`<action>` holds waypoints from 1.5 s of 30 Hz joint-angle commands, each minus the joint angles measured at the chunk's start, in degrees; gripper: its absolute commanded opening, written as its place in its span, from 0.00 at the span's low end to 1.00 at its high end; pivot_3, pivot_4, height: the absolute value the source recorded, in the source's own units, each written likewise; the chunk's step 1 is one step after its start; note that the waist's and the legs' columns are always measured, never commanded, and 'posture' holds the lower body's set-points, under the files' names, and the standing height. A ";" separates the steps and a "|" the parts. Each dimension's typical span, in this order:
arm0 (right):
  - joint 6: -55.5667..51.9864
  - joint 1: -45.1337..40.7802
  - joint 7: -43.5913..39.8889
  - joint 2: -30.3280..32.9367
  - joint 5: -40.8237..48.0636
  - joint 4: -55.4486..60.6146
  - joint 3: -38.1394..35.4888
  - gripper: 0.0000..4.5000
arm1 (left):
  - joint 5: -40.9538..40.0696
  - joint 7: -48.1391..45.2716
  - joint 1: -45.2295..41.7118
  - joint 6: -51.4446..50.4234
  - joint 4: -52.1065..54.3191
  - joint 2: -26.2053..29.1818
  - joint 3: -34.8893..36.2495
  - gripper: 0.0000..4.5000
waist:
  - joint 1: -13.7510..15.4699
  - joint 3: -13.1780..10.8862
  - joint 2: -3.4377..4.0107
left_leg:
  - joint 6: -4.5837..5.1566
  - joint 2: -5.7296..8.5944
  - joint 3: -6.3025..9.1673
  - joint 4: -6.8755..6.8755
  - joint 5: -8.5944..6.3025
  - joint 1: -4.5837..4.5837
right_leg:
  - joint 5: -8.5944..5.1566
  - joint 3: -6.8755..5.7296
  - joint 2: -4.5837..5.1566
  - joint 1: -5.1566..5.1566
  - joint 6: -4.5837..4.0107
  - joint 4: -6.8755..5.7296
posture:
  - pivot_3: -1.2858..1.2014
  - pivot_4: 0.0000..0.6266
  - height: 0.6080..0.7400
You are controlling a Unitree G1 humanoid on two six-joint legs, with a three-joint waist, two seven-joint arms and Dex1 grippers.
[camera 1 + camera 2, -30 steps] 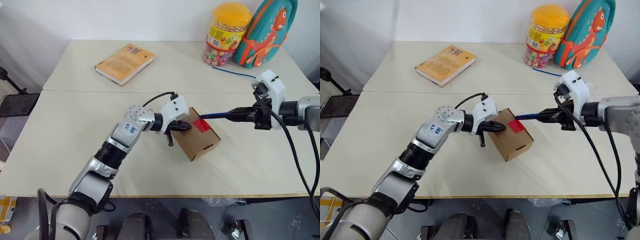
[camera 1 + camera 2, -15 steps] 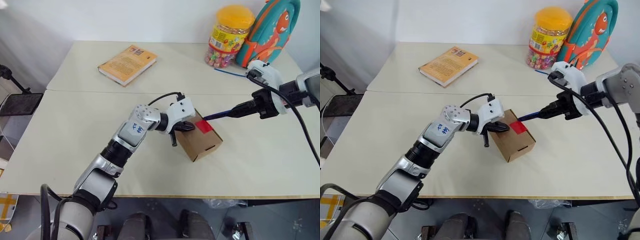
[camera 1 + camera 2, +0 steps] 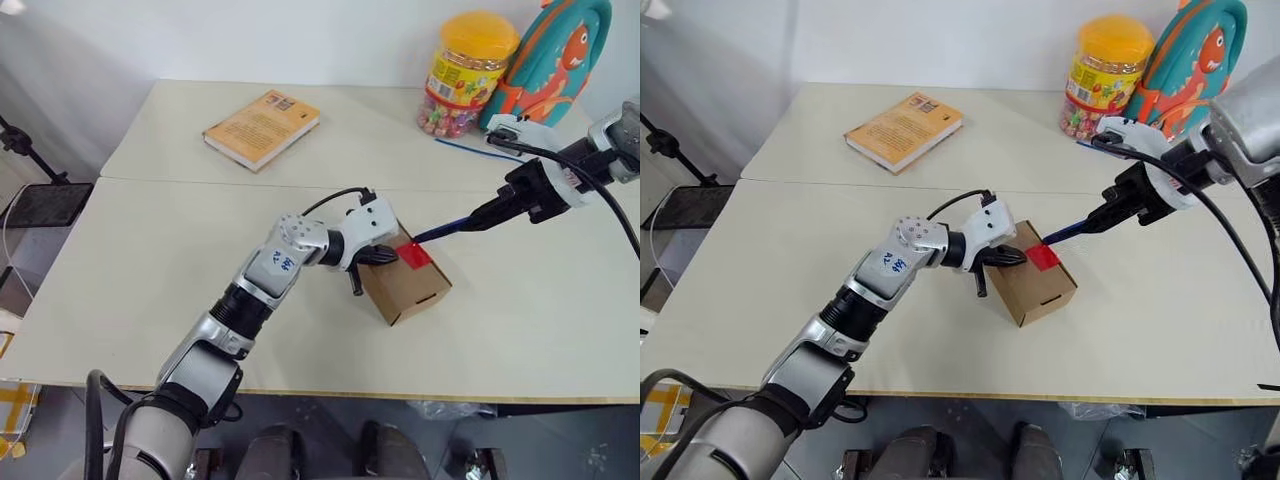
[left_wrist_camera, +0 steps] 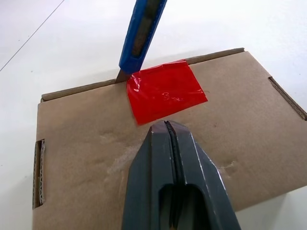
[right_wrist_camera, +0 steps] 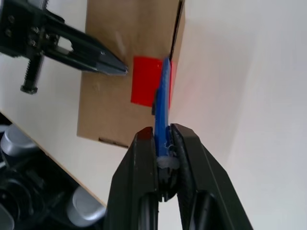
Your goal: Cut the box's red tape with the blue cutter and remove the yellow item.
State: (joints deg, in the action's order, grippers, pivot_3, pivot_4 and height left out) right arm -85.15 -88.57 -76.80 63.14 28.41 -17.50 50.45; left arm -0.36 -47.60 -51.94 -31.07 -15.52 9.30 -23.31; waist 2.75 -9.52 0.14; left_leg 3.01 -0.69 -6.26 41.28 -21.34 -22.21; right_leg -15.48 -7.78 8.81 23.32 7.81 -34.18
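At the centre of the pale desk [image 3: 150, 250] sits the small brown cardboard box [image 3: 405, 280], its square patch of red tape [image 3: 414, 253] on the top face near the far edge. Left pincer [image 3: 385, 256] comes in from 9 o'clock, fingers clenched together with nothing between them, tip resting on the box top just beside the tape's near edge. Right pincer [image 3: 497, 211] reaches in from 2 o'clock, clamped on the slim blue pen-shaped cutter [image 3: 447, 229]. Cutter tip meets the box at the flap seam, touching the far corner of the tape; tape looks whole in the left wrist view. At 11 o'clock on the far desk half: an orange-yellow book [image 3: 261, 127]. At 1 o'clock: a yellow-lidded candy jar [image 3: 468, 74], with a teal backpack [image 3: 552, 62] just beside it.
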 commanded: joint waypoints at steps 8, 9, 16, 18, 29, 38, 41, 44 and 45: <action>2.52 1.26 -8.63 -5.25 -4.59 -2.48 3.40 0.03 | 2.88 0.25 3.89 -3.51 -5.45 -0.58 -4.76 0.00 | -0.49 0.73 0.08 | 0.00 -0.05 -0.03 0.02 0.00 0.05 | 0.00 -0.03 -0.04 -0.05 0.00 0.00 | 0.52 0.24 1.00; 2.41 1.30 -8.87 -5.40 -4.90 -2.46 3.33 0.03 | 2.89 0.31 3.97 -3.51 -5.42 -0.58 -4.73 0.00 | -0.55 0.80 0.07 | -0.01 -0.07 -0.02 0.02 0.00 0.05 | 0.00 -0.03 -0.05 -0.05 0.00 0.00 | 0.52 0.24 1.00; 0.83 2.46 -11.74 -1.86 -5.19 2.11 4.88 0.03 | 2.94 0.35 4.51 -4.17 -4.99 -0.44 -4.78 0.00 | -0.66 0.96 0.07 | -0.07 -0.07 0.08 0.03 -0.04 0.05 | 0.00 -0.03 -0.04 -0.07 -0.01 0.00 | 0.52 0.24 1.00; 0.10 3.56 -12.67 1.19 -4.84 5.05 5.51 0.03 | 2.97 0.34 4.57 -4.37 -5.00 -0.32 -4.75 0.00 | -0.50 0.96 0.06 | -0.11 -0.05 0.18 0.02 -0.06 0.04 | -0.01 -0.04 -0.04 -0.09 -0.01 0.00 | 0.52 0.24 1.00; -7.18 11.48 -10.14 11.22 0.82 16.69 -0.60 0.03 | 2.85 -0.58 4.53 -4.56 -5.12 0.04 -4.85 0.00 | -0.45 0.97 0.07 | -0.22 -0.09 0.26 0.01 -0.16 0.05 | -0.02 -0.07 -0.04 -0.21 -0.03 0.23 | 0.52 0.24 1.00; -7.35 23.98 -2.13 14.41 8.24 18.52 -23.95 0.03 | 1.31 -1.88 4.13 -2.15 -3.00 1.00 -3.03 0.00 | -1.16 0.94 0.15 | -0.26 -0.14 0.41 0.03 -0.18 0.13 | -0.03 -0.20 0.00 -0.46 -0.05 0.33 | 0.52 0.24 1.00; -0.64 33.89 -0.26 19.73 8.84 21.00 -36.74 0.03 | -4.24 -5.13 4.63 2.95 1.34 1.10 2.35 0.00 | -1.14 0.80 0.40 | -0.26 -0.14 0.49 0.02 -0.17 0.07 | -0.03 -0.24 0.02 -0.46 -0.05 0.36 | 0.52 0.24 1.00; 9.18 49.33 -0.67 22.12 8.98 22.57 -53.61 0.03 | -9.17 -6.86 4.62 4.77 3.62 1.76 8.27 0.00 | -1.05 0.55 0.53 | -0.26 -0.10 0.55 0.01 -0.18 -0.04 | -0.03 -0.42 0.00 -0.39 -0.05 0.30 | 0.52 0.24 1.00; 10.16 53.55 -0.21 21.28 8.66 22.64 -59.42 0.03 | -9.73 -7.55 4.45 6.27 3.67 2.62 9.35 0.00 | -1.19 0.41 0.57 | -0.23 -0.09 0.54 0.00 -0.16 -0.08 | -0.02 -0.51 -0.02 -0.39 -0.04 0.32 | 0.52 0.24 1.00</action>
State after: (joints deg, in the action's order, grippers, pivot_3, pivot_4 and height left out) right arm -77.95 -36.36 -77.05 84.10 36.64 4.17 -1.43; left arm -7.95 -54.03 -46.70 -26.75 -13.90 11.40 -16.46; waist 1.56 -9.10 0.72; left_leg 2.82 -0.79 -5.79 41.29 -21.48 -22.30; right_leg -15.50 -8.35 8.77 22.93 7.78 -33.85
